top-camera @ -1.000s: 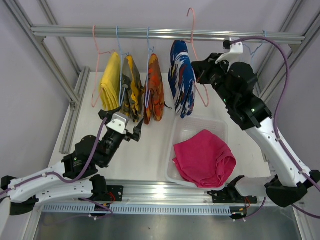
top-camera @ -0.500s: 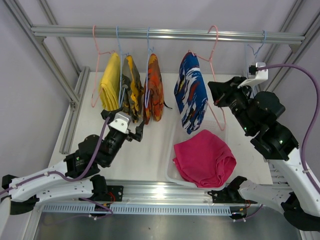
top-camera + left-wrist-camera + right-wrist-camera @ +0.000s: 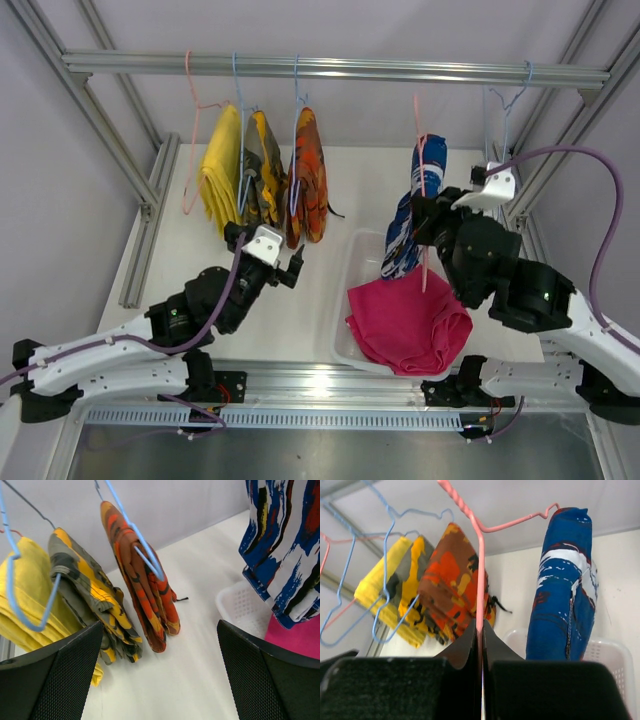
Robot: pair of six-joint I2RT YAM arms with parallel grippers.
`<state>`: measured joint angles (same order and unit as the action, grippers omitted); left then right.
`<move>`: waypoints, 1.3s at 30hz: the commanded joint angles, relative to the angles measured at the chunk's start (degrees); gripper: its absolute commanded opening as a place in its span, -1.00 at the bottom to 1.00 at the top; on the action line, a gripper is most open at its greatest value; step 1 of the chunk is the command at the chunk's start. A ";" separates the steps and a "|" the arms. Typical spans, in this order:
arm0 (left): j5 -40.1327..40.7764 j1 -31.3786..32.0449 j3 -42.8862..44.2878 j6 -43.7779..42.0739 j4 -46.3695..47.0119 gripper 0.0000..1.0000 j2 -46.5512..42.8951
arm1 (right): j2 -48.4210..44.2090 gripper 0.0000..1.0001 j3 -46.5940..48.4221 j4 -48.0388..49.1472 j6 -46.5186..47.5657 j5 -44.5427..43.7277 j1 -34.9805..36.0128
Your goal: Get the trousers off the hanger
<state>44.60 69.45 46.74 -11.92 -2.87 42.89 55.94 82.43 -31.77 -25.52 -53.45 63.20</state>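
Note:
My right gripper (image 3: 428, 222) (image 3: 480, 632) is shut on a pink wire hanger (image 3: 419, 165) (image 3: 479, 580) and holds it off the rail, above the white basket (image 3: 352, 290). Blue patterned trousers (image 3: 412, 215) (image 3: 565, 585) hang over that hanger. Plain magenta-pink trousers (image 3: 408, 318) lie in the basket. Yellow (image 3: 220, 170), olive-yellow camouflage (image 3: 262, 180) and orange camouflage trousers (image 3: 307, 178) (image 3: 145, 585) hang on hangers from the rail (image 3: 330, 67). My left gripper (image 3: 275, 258) (image 3: 160, 680) is open and empty, low in front of the camouflage trousers.
An empty blue hanger (image 3: 510, 100) hangs at the rail's right end. Aluminium frame posts (image 3: 100, 130) stand at both sides. The basket's rim (image 3: 240, 605) shows at the right of the left wrist view.
My right gripper has carried the pink hanger with the blue trousers down and toward me, turning it edge-on over the basket. My left arm has moved to the right.

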 commanded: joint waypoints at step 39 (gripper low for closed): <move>-14.00 16.60 -5.43 -16.03 73.89 0.99 36.12 | -9.01 -1.00 -8.69 -0.32 -18.43 -12.56 13.09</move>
<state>36.29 87.02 40.23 -30.24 67.55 78.37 47.53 72.97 -37.87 -42.06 -66.92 76.79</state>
